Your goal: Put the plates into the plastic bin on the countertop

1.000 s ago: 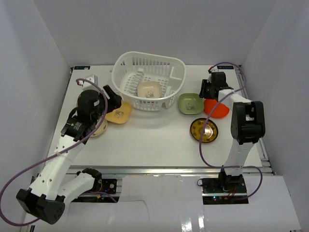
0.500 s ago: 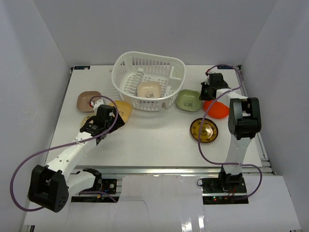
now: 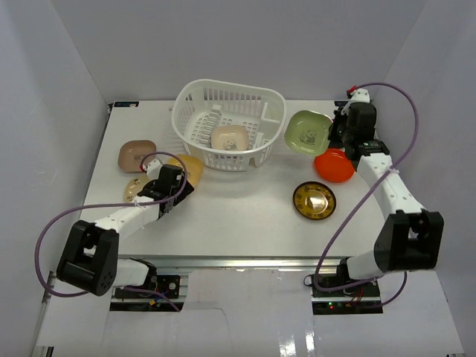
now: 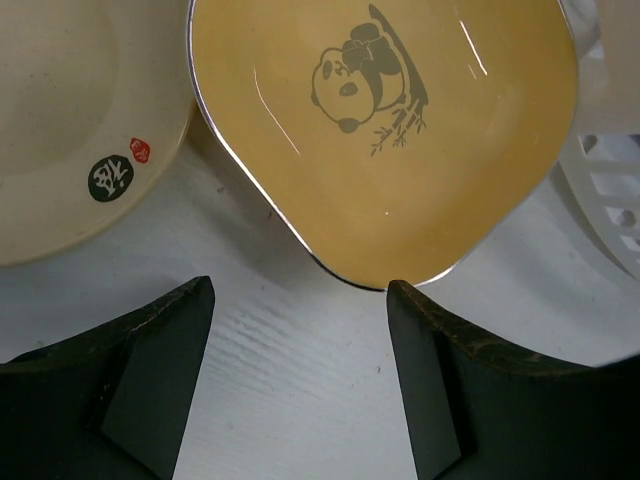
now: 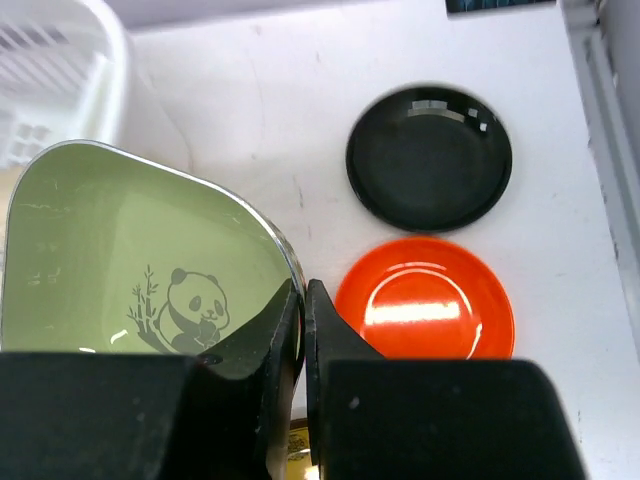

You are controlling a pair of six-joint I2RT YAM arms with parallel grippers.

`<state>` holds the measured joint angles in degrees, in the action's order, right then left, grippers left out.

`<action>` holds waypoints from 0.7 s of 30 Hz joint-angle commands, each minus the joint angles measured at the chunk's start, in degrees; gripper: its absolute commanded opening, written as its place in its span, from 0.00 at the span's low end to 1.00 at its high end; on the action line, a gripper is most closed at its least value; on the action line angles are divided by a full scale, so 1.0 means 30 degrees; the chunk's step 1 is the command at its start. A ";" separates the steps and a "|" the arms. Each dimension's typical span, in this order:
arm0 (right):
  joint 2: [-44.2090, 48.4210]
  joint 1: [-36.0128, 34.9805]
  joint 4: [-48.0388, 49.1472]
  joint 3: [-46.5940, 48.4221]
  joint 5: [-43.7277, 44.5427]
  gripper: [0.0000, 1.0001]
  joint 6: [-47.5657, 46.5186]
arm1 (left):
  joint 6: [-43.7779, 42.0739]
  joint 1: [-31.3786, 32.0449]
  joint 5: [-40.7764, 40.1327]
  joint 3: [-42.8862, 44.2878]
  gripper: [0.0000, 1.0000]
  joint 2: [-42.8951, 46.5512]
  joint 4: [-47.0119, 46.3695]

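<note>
- Grip confirmed up close: right gripper pinches the rim of the green plate, held between the plastic bin and the right edge of the table.
- Only the right wrist view catches a black plate, beyond the orange plate.
- Toward the left edge, left gripper is spread wide at the yellow plate, with a cream plate beside it.
- Top view alone shows a cream dish inside the bin.
</note>
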<state>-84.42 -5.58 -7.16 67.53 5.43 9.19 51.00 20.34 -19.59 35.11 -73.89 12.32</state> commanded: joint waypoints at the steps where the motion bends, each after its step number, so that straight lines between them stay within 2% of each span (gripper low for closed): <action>1: 0.2472 0.0104 0.0685 -0.0273 -0.0164 0.08 0.0597 | 0.0578 -0.0216 -0.1376 0.0776 0.80 -0.0506 -0.1845; 3: 0.3350 0.0016 0.1240 0.0048 -0.2707 0.08 0.1442 | 0.0518 -0.0217 -0.1641 0.0747 0.77 -0.1033 -0.2404; 5: 0.3502 -0.0742 0.2150 0.0892 -0.3973 0.08 0.1857 | 0.0606 -0.0217 -0.2314 0.0659 0.75 -0.1733 -0.2902; 8: 0.2744 -0.3054 0.2093 0.2622 -0.2814 0.08 0.1187 | 0.0461 -0.0275 -0.2375 0.0863 0.62 -0.2439 -0.3343; 9: 0.1870 -0.3640 0.2151 0.3817 -0.2575 0.08 0.0952 | 0.0373 -0.0275 -0.2317 0.0893 0.49 -0.2876 -0.3431; 11: 0.0463 -0.4727 0.1804 0.5373 -0.2863 0.08 0.0657 | 0.0081 -0.0275 -0.2054 0.1156 0.31 -0.3202 -0.3607; 12: -0.1169 -0.5165 0.1539 0.7093 -0.2894 0.08 0.0628 | -0.0037 -0.0275 -0.1994 0.1215 0.10 -0.3348 -0.3404; 13: -0.2055 -0.5373 0.1217 0.7951 -0.2894 0.08 0.0541 | -0.0096 -0.0275 -0.1936 0.1216 0.00 -0.3320 -0.3257; 16: -0.4987 -0.6222 -0.0044 1.0673 -0.1206 0.08 -0.0071 | -0.0184 -0.0275 -0.1643 0.0778 0.00 -0.2360 -0.2847; 21: -0.9382 -0.7189 -0.0864 1.3726 -0.1312 0.08 -0.0543 | -0.0185 -0.0275 -0.0444 -0.1038 0.00 0.0863 -0.1300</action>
<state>-107.72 -25.80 -7.38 103.94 0.03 9.41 50.94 19.35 -22.90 33.89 -77.69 4.84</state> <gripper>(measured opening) 0.088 0.017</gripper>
